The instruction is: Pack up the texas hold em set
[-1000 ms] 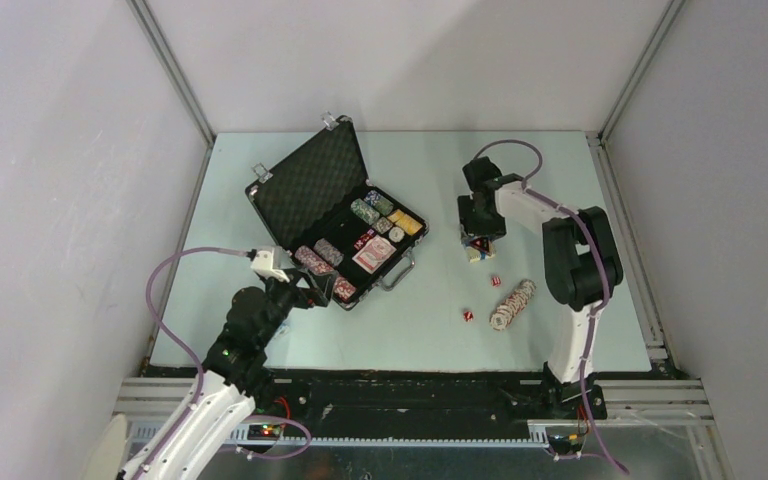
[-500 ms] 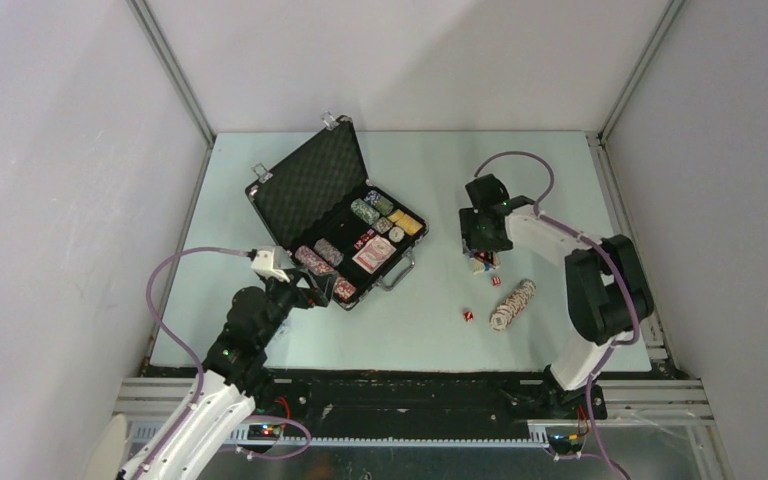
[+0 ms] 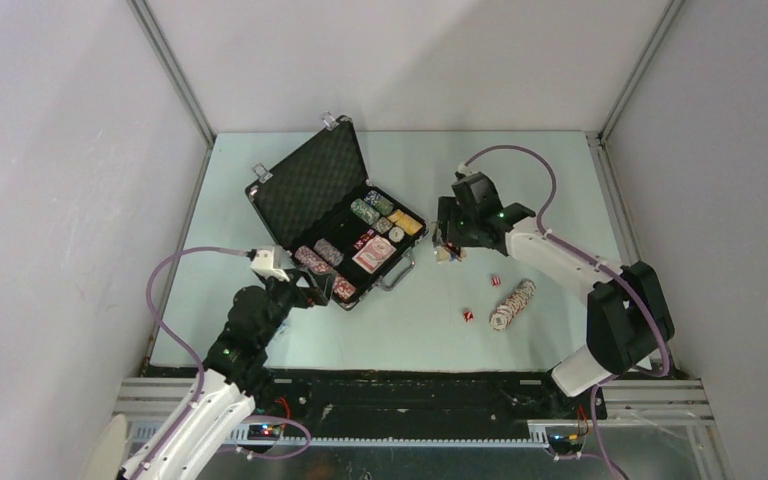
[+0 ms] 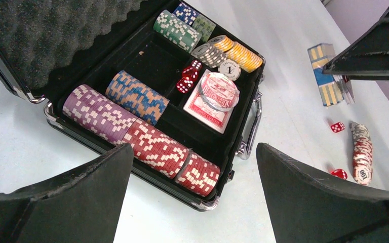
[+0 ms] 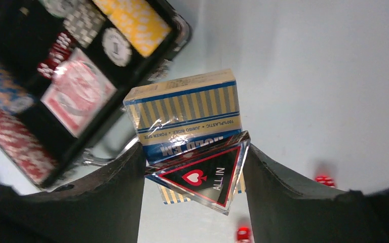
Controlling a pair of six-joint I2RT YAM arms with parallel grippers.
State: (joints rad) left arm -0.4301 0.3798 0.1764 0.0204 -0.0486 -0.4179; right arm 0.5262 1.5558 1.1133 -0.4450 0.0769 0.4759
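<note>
The black case (image 3: 305,185) lies open at left centre, its tray holding rows of chips (image 4: 147,142), a red card deck (image 4: 214,98) and red dice (image 4: 188,77). My right gripper (image 5: 193,152) is shut on a blue-and-yellow card deck (image 5: 187,114) together with a clear triangular "ALL IN" marker (image 5: 202,174), lifted just right of the case's handle (image 4: 250,132). From above, that gripper (image 3: 448,250) hangs beside the case's right corner. My left gripper (image 4: 193,149) is open and empty, hovering over the case's near corner.
A loose roll of red-and-white chips (image 3: 513,303) lies on the pale table (image 3: 560,200) to the right. Two red dice (image 3: 468,316) (image 3: 495,280) sit near it. Grey walls enclose the table on three sides.
My right arm has swung left toward the case, carrying the deck and marker off the table. The left arm has stayed put.
</note>
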